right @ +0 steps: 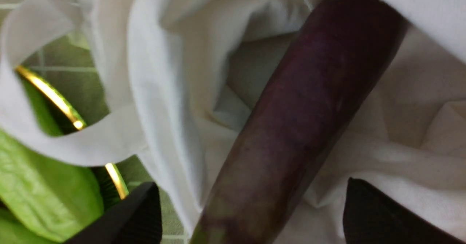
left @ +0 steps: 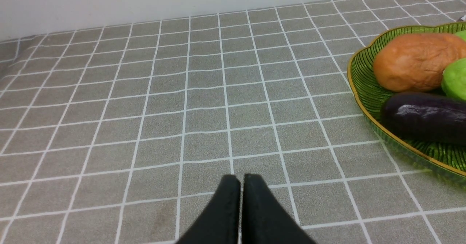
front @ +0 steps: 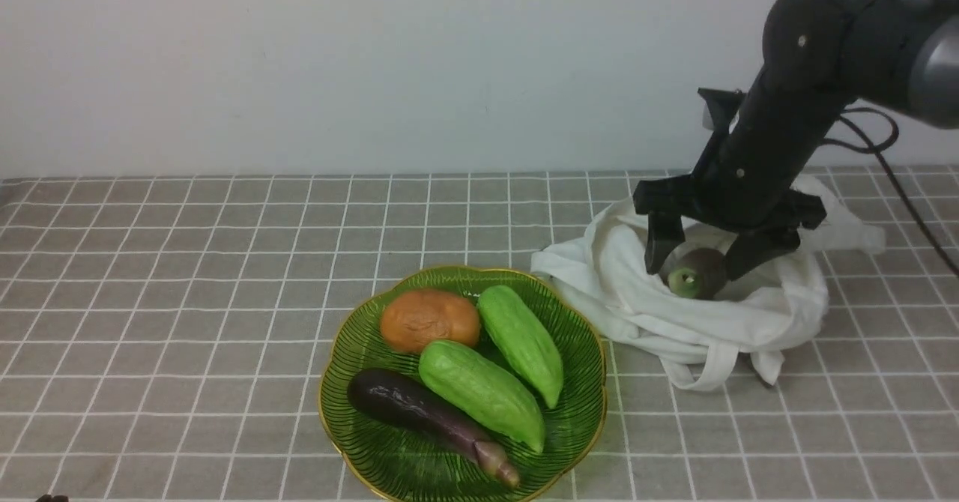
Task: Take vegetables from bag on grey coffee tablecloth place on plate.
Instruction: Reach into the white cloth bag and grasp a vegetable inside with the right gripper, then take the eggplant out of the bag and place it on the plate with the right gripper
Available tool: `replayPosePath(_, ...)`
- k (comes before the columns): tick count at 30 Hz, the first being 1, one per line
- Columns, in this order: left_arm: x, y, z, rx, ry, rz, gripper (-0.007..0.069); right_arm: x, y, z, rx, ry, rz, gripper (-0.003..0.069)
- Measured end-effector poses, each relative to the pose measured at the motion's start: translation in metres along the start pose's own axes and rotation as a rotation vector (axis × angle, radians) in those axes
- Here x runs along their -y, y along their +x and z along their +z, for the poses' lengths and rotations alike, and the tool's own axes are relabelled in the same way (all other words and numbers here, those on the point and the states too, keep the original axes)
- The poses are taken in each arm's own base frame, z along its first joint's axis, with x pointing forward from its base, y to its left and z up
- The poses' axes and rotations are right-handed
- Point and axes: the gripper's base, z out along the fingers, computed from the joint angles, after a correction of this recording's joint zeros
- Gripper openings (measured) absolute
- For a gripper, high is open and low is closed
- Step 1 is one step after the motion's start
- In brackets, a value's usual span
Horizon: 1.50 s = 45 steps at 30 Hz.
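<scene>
My right gripper (front: 695,268) hangs with jaws apart astride the dull purple eggplant (front: 708,266), which lies in the white bag (front: 622,285) beside the plate (front: 346,427), placed for pinching its middle. My left gripper (left: 240,180) rests closed.

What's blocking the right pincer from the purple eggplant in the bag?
Nothing visible. The open right pincer straddles the eggplant, one finger on each side. The bag cloth bunches around it, not between.

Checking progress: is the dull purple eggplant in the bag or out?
In: the eggplant lies among the bag's white folds, between the right gripper's open fingers.
</scene>
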Motion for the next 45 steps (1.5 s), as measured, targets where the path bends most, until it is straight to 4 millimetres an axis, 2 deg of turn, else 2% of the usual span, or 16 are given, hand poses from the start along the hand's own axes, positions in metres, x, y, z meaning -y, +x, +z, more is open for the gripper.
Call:
replayPosePath(3, 0.0, 0.0, 0.0, 0.0, 0.0, 0.0, -0.0005, 0.001, 0.0, 0.005, -0.01, 0.004, 0.007, 0.0587)
replayPosePath(5, 0.0, 0.0, 0.0, 0.0, 0.0, 0.0, -0.0005, 0.001, -0.001, 0.005, -0.009, 0.012, 0.003, 0.0527)
replayPosePath(10, 0.0, 0.0, 0.0, 0.0, 0.0, 0.0, -0.0005, 0.005, -0.002, 0.004, 0.002, 0.05, -0.019, 0.0251)
replayPosePath(17, 0.0, 0.0, 0.0, 0.0, 0.0, 0.0, -0.0005, 0.003, -0.001, -0.021, 0.064, 0.042, -0.041, 0.026)
replayPosePath(24, 0.0, 0.0, 0.0, 0.0, 0.0, 0.0, -0.0005, -0.006, 0.015, -0.086, 0.196, -0.027, -0.071, 0.026)
replayPosePath(25, 0.0, 0.0, 0.0, 0.0, 0.0, 0.0, -0.0005, -0.015, 0.026, -0.108, 0.237, -0.081, -0.109, 0.026)
replayPosePath(26, 0.0, 0.0, 0.0, 0.0, 0.0, 0.0, -0.0005, -0.017, 0.027, -0.11, 0.239, -0.097, -0.108, 0.026)
replayPosePath(28, 0.0, 0.0, 0.0, 0.0, 0.0, 0.0, -0.0005, -0.038, 0.048, -0.137, 0.272, -0.208, -0.201, 0.026)
replayPosePath(29, 0.0, 0.0, 0.0, 0.0, 0.0, 0.0, -0.0005, -0.04, 0.049, -0.138, 0.275, -0.209, -0.213, 0.026)
replayPosePath(32, 0.0, 0.0, 0.0, 0.0, 0.0, 0.0, -0.0005, -0.077, 0.075, -0.152, 0.275, -0.324, -0.391, 0.026)
replayPosePath(34, 0.0, 0.0, 0.0, 0.0, 0.0, 0.0, -0.0005, -0.105, 0.092, -0.146, 0.244, -0.352, -0.523, 0.026)
replayPosePath(35, 0.0, 0.0, 0.0, 0.0, 0.0, 0.0, -0.0005, -0.107, 0.094, -0.146, 0.243, -0.354, -0.534, 0.026)
replayPosePath(37, 0.0, 0.0, 0.0, 0.0, 0.0, 0.0, -0.0005, -0.137, 0.108, -0.122, 0.178, -0.333, -0.664, 0.026)
replayPosePath(38, 0.0, 0.0, 0.0, 0.0, 0.0, 0.0, -0.0005, -0.138, 0.108, -0.12, 0.173, -0.332, -0.665, 0.026)
replayPosePath(40, 0.0, 0.0, 0.0, 0.0, 0.0, 0.0, -0.0005, -0.155, 0.113, -0.09, 0.116, -0.261, -0.742, 0.026)
replayPosePath(45, 0.0, 0.0, 0.0, 0.0, 0.0, 0.0, -0.0005, -0.164, 0.105, -0.029, 0.026, -0.083, -0.796, 0.026)
